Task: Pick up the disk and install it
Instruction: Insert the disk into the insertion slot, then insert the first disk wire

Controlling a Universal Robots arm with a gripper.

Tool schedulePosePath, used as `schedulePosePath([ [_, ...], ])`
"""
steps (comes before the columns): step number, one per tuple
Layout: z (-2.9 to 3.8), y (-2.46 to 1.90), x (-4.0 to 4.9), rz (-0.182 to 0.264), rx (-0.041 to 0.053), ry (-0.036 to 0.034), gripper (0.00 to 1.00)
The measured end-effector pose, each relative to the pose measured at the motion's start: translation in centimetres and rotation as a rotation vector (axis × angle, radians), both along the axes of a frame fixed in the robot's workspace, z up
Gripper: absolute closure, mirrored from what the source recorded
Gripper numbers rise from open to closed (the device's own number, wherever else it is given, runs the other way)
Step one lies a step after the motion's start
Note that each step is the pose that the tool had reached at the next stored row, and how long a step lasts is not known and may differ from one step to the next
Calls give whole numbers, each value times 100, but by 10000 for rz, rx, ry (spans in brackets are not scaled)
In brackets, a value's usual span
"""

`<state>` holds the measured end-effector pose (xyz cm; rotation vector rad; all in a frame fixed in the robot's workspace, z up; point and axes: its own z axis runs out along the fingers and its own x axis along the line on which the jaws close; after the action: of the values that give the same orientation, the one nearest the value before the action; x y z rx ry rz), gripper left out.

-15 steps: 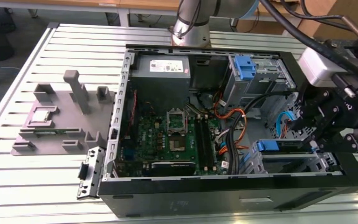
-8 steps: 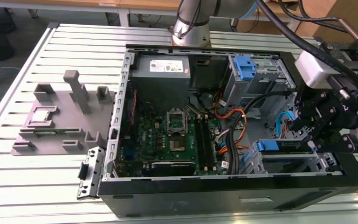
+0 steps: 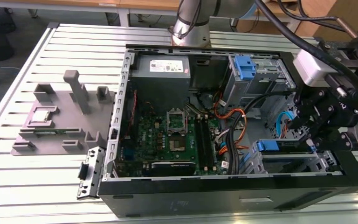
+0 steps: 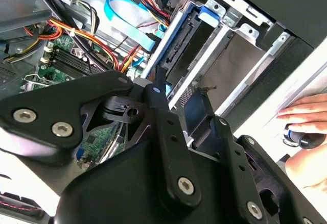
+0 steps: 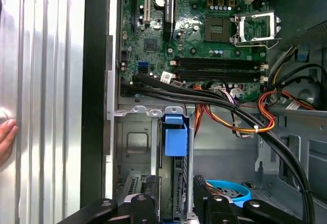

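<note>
The disk (image 3: pixel 272 145) stands on edge in the drive cage (image 3: pixel 303 163) at the front corner of the open computer case, on the exterior view's right, its blue end tab uppermost. My gripper (image 3: pixel 313 140) hangs right over that cage. In the first wrist view the black fingers (image 5: pixel 149 183) sit one on each side of the disk (image 5: pixel 175 140), clear of its faces, gripper (image 5: pixel 175 181) part open around it. The second wrist view shows the disk (image 4: pixel 186 40) with its blue rail running into the bay, the gripper (image 4: pixel 188 97) straddling its near end.
A blue bracket (image 3: pixel 246 70) sits in the far bay beside the grey power supply (image 3: pixel 160 65). Orange and black cables (image 3: pixel 235 119) run past the cage over the motherboard (image 3: pixel 179 135). A grey fixture (image 3: pixel 54 121) lies outside the case. A person's hand (image 4: pixel 306 114) rests by the case edge.
</note>
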<state>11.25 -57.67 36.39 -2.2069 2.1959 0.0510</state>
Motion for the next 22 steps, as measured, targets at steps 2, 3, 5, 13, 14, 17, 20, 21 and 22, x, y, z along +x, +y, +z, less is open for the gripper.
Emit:
schedulePosePath([
  [2, -6, 16, 0, 1, 0, 1, 58],
  [3, -8, 24, 0, 1, 0, 1, 58],
  [5, -11, 31, 0, 0, 2, 0, 58],
  [13, -16, 40, 0, 0, 0, 1, 58],
  [14, -16, 40, 0, 0, 0, 0, 58],
  [17, -17, 41, 0, 0, 0, 0, 58],
  [20, -17, 41, 26, 0, -1, 7, 58],
  [21, -18, 41, 48, 0, 0, 16, 58],
  [22, -19, 41, 71, -1, 2, 26, 58],
])
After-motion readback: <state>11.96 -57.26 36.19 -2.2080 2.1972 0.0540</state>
